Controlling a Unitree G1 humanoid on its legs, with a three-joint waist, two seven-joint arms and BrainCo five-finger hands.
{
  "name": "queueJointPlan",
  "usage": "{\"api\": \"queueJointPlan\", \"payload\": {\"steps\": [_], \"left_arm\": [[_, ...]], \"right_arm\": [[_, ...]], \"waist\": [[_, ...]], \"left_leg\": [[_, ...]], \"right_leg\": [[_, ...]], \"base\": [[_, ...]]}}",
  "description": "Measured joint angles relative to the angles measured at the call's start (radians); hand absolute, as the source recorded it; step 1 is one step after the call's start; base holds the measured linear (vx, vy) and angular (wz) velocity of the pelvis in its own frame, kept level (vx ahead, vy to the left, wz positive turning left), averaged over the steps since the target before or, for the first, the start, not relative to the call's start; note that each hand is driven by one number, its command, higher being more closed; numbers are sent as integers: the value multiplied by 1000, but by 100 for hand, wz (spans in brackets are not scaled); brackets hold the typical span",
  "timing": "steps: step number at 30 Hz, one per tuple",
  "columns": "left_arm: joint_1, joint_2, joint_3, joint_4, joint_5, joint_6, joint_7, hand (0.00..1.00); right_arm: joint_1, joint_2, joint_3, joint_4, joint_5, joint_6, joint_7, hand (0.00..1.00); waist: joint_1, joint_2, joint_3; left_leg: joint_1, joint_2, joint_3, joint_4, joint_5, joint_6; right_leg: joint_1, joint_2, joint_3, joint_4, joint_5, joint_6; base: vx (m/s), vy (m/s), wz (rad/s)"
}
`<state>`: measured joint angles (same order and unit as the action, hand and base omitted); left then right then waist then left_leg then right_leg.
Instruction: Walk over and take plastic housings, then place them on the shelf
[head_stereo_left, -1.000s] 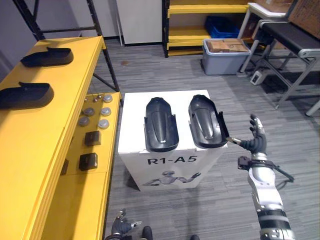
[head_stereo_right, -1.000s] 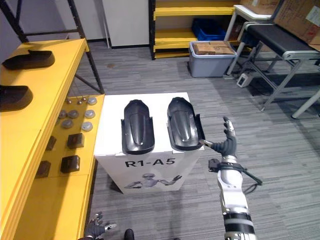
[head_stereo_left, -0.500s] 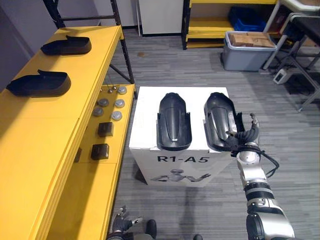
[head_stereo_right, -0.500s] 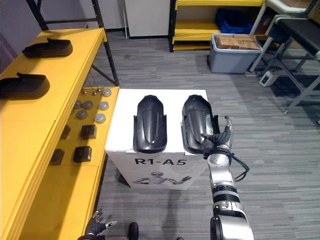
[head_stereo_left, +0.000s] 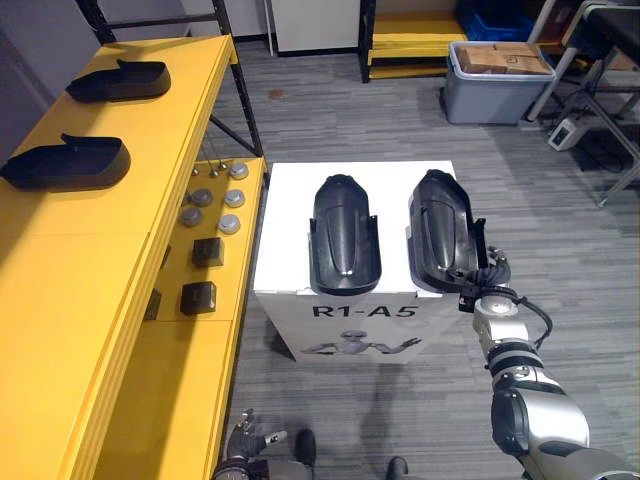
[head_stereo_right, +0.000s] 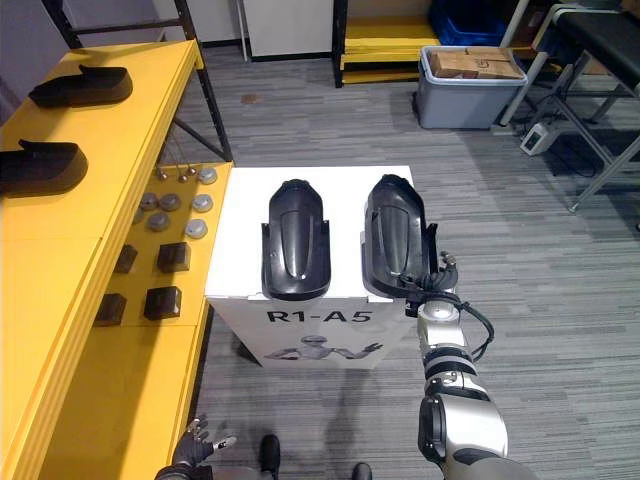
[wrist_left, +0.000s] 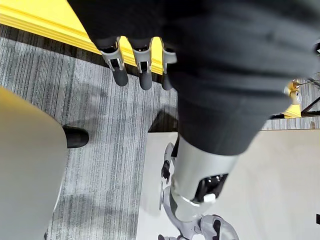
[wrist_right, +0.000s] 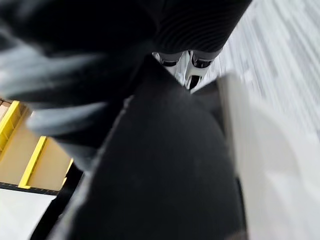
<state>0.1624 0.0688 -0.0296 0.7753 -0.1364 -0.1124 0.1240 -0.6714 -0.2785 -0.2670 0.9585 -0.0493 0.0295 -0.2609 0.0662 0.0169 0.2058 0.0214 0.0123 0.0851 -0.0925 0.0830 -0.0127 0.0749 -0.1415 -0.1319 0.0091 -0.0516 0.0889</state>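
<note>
Right hand (head_stereo_left: 486, 279) clasps the right plastic housing (head_stereo_left: 440, 225) atop the white box (head_stereo_left: 285, 230).

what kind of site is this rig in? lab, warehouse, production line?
Probably a workshop or factory storage area. A long yellow shelf carries black plastic housings, more yellow racking stands along the far wall, and a grey tote bin holds cardboard boxes.

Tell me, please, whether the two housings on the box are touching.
Apart: in the left eye view, white box shows between the left housing and right housing.
</note>
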Motion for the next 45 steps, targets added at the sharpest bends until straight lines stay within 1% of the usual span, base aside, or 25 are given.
{"api": "queueJointPlan", "payload": {"steps": [4,8,13,16,18,19,21,22,24,25,27,28,29,31,32,34,36,37,38,41,42,43,45], "left_arm": [[-8,2,0,10,0,4,-4,0],[-14,4,-1,21,0,7,-3,0],[-17,7,0,21,0,8,-2,0],[-6,6,3,-5,0,12,0,0],[25,5,8,-79,1,14,2,0],[33,3,12,-100,1,14,2,0],[57,-9,52,-210,1,14,5,0],[61,-10,62,-236,1,13,5,0],[88,-17,97,-353,0,9,10,0],[92,-20,104,-382,-1,8,13,0],[110,-35,123,-495,-2,7,25,0],[117,-48,133,-578,-11,-2,33,0],[117,-49,133,-592,-13,-4,34,0],[107,-60,132,-681,-21,-23,44,0],[106,-63,132,-701,-27,-28,45,0],[97,-67,128,-773,-38,-44,51,0],[81,-67,113,-808,-40,-52,65,0],[69,-67,88,-831,-60,-53,70,0],[64,-67,75,-843,-63,-54,70,0],[15,-66,-24,-875,-103,-68,69,0],[-12,-66,-66,-875,-126,-70,68,0],[-25,-66,-83,-875,-147,-71,66,0],[-68,-66,-157,-875,-210,-71,62,0]], "right_arm": [[3,-20,4,18,89,-22,7,100],[24,-22,5,4,125,-30,8,100],[117,-13,33,-130,134,-30,8,100],[204,0,25,-262,112,-28,2,100],[269,26,22,-377,81,-27,-4,100],[285,31,21,-407,75,-27,-4,100],[335,48,-1,-556,50,-28,-19,100],[340,48,-3,-583,40,-29,-25,100],[366,48,-7,-686,5,-30,-46,100],[372,48,-7,-705,0,-30,-47,100],[398,58,-7,-796,-18,-30,-56,100],[403,77,-6,-857,-37,-40,-62,100],[403,81,-6,-867,-39,-43,-63,100],[404,115,3,-935,-40,-71,-76,100],[404,125,8,-951,-40,-77,-77,100],[415,150,51,-1019,-46,-99,-82,100],[428,169,84,-1060,-62,-119,-82,100],[437,178,114,-1075,-62,-132,-81,100],[439,180,128,-1080,-62,-133,-81,100],[439,205,214,-1099,-61,-146,-67,100],[439,215,251,-1101,-61,-156,-60,100],[440,217,271,-1101,-61,-161,-56,100],[442,218,354,-1105,-62,-171,-32,100]], "waist": [[-1,0,3],[-4,-1,4],[-4,-3,4],[-8,-3,4],[-26,-4,4],[-28,-4,3],[-34,-4,1],[-36,-5,-2],[-39,-10,-14],[-39,-12,-17],[-39,-13,-25],[-41,-12,-28],[-42,-12,-29],[-44,-13,-42],[-46,-13,-46],[-49,-12,-58],[-49,-13,-66],[-48,-13,-72],[-48,-13,-75],[-49,-12,-85],[-50,-12,-88],[-50,-12,-90],[-52,-12,-97]], "left_leg": [[0,6,13,0,-5,-8],[11,8,23,1,-6,-8],[21,16,24,0,-10,-15],[19,17,22,0,-11,-16],[16,16,18,1,-11,-16],[16,16,18,1,-11,-16],[14,16,12,1,-10,-15],[11,16,9,1,-9,-14],[0,18,6,5,-6,-13],[0,18,5,5,-6,-13],[-1,16,3,5,-6,-12],[-1,16,3,5,-5,-12],[-1,16,3,5,-5,-12],[-1,16,0,5,-5,-12],[-1,16,-1,5,-5,-12],[0,16,-1,5,-5,-12],[0,16,-3,5,-4,-12],[1,16,-3,5,-4,-12],[1,16,-3,5,-3,-12],[4,16,-4,5,0,-11],[6,16,-4,5,1,-11],[6,16,-4,5,1,-11],[7,16,-3,5,3,-10]], "right_leg": [[0,5,9,-4,0,0],[9,6,15,-5,0,0],[16,12,15,-5,0,0],[14,13,15,-4,0,0],[11,12,14,-3,0,0],[11,12,14,-2,0,0],[3,12,12,0,0,0],[1,12,11,0,0,0],[-9,12,11,1,0,0],[-8,12,11,1,0,0],[-8,12,9,1,0,1],[-5,12,9,1,0,1],[-4,12,9,1,0,1],[-4,12,6,1,0,1],[-4,12,5,1,0,1],[-4,12,5,1,0,1],[-4,12,3,2,0,1],[-4,12,3,3,0,1],[-4,11,3,3,0,1],[-4,11,3,10,0,1],[-4,11,3,12,0,1],[-4,11,3,13,0,1],[-5,11,4,17,0,1]], "base": [[12,-8,-9],[36,-10,-9],[-8,-5,-1],[-39,0,1],[-44,4,2],[-42,5,0],[-52,5,4],[-45,1,9],[-4,1,6],[0,0,0],[0,0,0],[0,0,0],[0,0,0],[-4,0,2],[-18,1,4],[0,0,0],[0,0,0],[0,0,0],[0,0,0],[-22,4,0],[-37,4,0],[-45,5,-1],[-36,5,-1]]}}
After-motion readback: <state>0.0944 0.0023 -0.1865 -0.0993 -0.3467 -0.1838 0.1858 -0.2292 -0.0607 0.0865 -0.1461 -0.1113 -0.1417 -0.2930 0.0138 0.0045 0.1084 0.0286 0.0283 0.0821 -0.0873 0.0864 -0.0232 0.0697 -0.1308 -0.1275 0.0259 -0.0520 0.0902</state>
